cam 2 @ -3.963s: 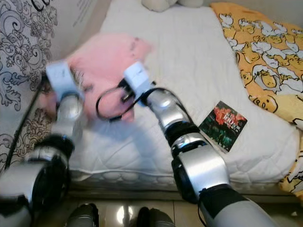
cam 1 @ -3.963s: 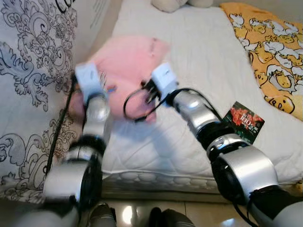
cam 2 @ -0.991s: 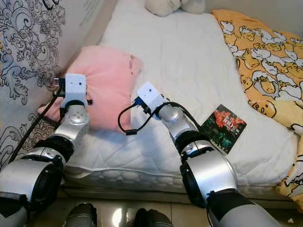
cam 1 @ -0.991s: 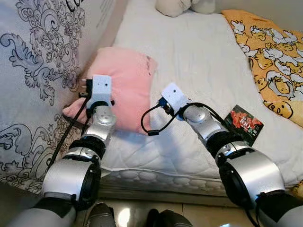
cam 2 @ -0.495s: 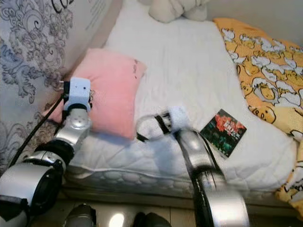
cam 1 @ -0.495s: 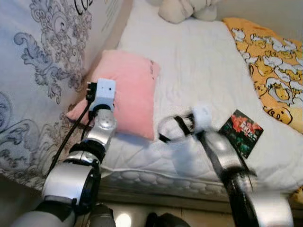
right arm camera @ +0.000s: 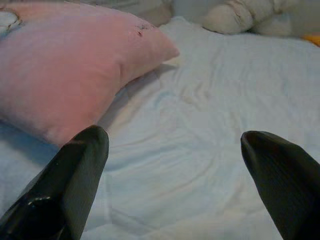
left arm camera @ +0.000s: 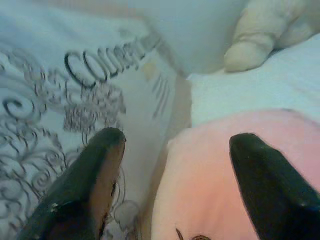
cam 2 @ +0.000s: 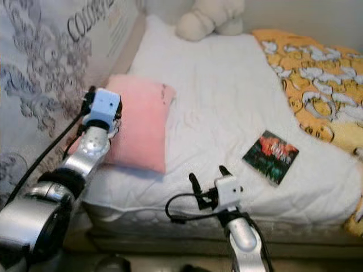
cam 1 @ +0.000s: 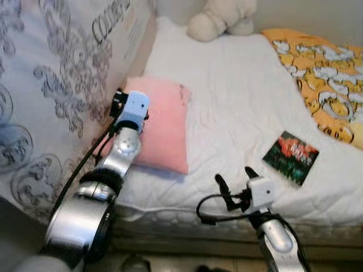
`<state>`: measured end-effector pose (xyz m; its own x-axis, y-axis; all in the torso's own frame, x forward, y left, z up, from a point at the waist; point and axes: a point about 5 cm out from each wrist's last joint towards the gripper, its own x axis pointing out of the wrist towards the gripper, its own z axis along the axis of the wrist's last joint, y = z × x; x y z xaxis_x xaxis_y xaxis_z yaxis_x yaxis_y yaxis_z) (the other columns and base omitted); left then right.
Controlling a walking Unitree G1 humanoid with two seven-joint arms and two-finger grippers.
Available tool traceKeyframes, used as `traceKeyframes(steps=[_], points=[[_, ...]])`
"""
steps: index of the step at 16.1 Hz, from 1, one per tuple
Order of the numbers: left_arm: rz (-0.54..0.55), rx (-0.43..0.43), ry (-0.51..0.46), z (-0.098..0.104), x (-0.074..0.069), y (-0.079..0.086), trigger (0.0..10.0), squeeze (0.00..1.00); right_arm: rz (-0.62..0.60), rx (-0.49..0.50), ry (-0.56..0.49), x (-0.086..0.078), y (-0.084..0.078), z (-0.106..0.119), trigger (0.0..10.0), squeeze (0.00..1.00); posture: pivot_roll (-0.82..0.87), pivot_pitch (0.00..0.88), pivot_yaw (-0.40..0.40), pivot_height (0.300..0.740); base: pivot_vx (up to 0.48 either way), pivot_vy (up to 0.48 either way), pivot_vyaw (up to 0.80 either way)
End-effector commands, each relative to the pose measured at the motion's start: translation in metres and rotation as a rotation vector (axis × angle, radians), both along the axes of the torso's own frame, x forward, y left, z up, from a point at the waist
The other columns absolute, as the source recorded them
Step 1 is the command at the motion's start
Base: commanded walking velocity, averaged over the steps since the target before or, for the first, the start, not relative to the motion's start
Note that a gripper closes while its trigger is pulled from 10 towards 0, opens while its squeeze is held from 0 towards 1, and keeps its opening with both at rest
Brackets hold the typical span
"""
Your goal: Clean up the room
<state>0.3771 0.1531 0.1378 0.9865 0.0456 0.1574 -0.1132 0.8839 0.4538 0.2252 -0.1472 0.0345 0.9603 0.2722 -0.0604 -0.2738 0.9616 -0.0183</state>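
Pink pillow (cam 1: pixel 161 127) leans against the wall on the white bed (cam 1: pixel 238 90); dark booklet (cam 1: pixel 291 157) well apart.

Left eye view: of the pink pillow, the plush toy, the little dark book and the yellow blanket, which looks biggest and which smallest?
1. Pink pillow and yellow blanket: alike in visible area, and the frame cuts the blanket off.
2. Plush toy: farther away and cropped, so likely bigger than it looks.
3. Dark book: smallest.

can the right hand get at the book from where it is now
Probably yes. The right hand is open at the mattress's near edge, and the book lies flat beyond it to its right with only bare sheet between, though it must extend forward.
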Motion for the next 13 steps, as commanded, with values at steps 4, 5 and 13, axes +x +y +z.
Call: traceKeyframes(steps=[4, 5, 13], points=[[-0.147, -0.033, 0.018, -0.017, -0.032, -0.003, 10.0, 1.0, -0.095, -0.011, -0.031, -0.012, -0.025, 0.018, 10.0, 1.0, 0.08, 0.0, -0.012, 0.74, 0.0, 0.0, 0.0], [-0.263, -0.217, 0.145, -0.045, -0.07, -0.006, 10.0, 1.0, -0.186, -0.011, 0.008, -0.023, -0.043, 0.01, 10.0, 1.0, 0.1, 0.0, -0.018, 0.74, 0.0, 0.0, 0.0], [-0.328, -0.39, 0.199, -0.062, -0.113, -0.002, 10.0, 0.0, -0.294, 0.067, 0.081, -0.005, -0.04, 0.005, 10.0, 1.0, 0.09, 0.0, -0.055, 0.74, 0.0, -0.12, 0.0]])
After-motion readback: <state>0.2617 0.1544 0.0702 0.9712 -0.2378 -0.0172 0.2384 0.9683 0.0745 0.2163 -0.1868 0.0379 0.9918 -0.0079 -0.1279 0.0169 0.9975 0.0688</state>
